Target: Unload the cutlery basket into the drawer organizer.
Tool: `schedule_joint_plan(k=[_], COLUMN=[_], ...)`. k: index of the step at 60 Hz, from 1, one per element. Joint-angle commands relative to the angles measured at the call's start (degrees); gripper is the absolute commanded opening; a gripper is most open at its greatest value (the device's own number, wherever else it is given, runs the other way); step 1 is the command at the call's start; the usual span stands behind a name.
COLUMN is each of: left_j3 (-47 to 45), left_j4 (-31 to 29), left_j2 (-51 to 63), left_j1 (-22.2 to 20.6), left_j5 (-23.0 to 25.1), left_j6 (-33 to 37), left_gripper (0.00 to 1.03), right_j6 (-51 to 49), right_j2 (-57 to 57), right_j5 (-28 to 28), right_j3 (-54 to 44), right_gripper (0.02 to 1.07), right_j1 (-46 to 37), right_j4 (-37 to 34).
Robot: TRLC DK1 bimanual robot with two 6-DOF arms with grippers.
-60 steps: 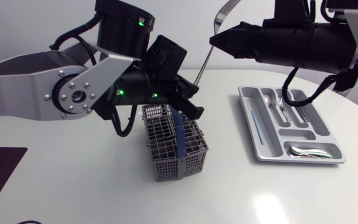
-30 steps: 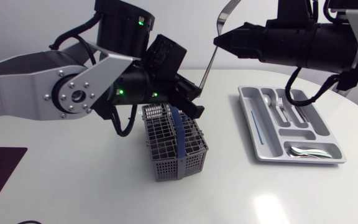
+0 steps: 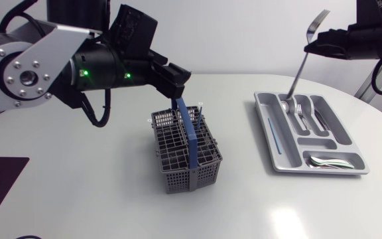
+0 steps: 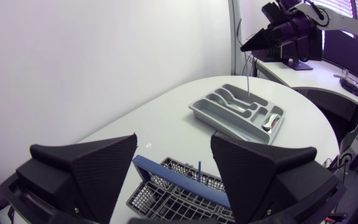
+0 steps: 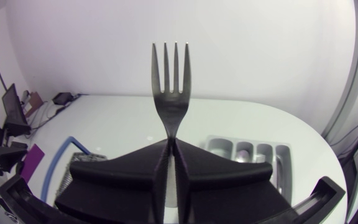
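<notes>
Above the drawer organizer (image 3: 268, 133), over its far end, the right gripper (image 3: 310, 46) is clenched on a fork (image 3: 298, 73). Both fingers press its neck; the tines stand up past the fingertips and the handle hangs slanting down toward the organizer's compartments. Inside the organizer lie a spoon, forks and, in the nearest cross compartment, more spoons. Well apart from the organizer, toward the left arm's side of the table (image 3: 111, 199), stands the cutlery basket (image 3: 178, 143) with its blue handle upright. Something thin, perhaps one more utensil, sticks up from the basket's organizer-facing side. The left gripper (image 3: 178, 78) hangs farther still from the organizer, just over the basket's far edge, its fingers spread wide and holding nothing.
</notes>
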Motion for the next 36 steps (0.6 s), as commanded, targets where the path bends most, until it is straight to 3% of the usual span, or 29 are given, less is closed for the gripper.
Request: schedule_joint_plan(k=[1,15,36], left_j3=[-1.9,-5.4,-10.0], left_j4=[-0.5,-0.3,1.3], left_j2=[-1.0,-2.2,-4.0], left_j1=[1.3,3.9,7.0], left_j5=[-0.3,-0.1,-0.1], left_j6=[1.8,3.7,4.9], left_gripper=[0.88,0.92,0.92], right_j6=[-6.9,-17.0,-20.5], right_j2=[6.2,18.5,34.5], right_j5=[0.4,7.0,12.0], right_j3=[4.7,14.0,26.8], right_gripper=[0.08,0.08,0.08], right_j1=[-3.8,-8.8,-11.7], right_j4=[-4.2,-10.9,-15.6])
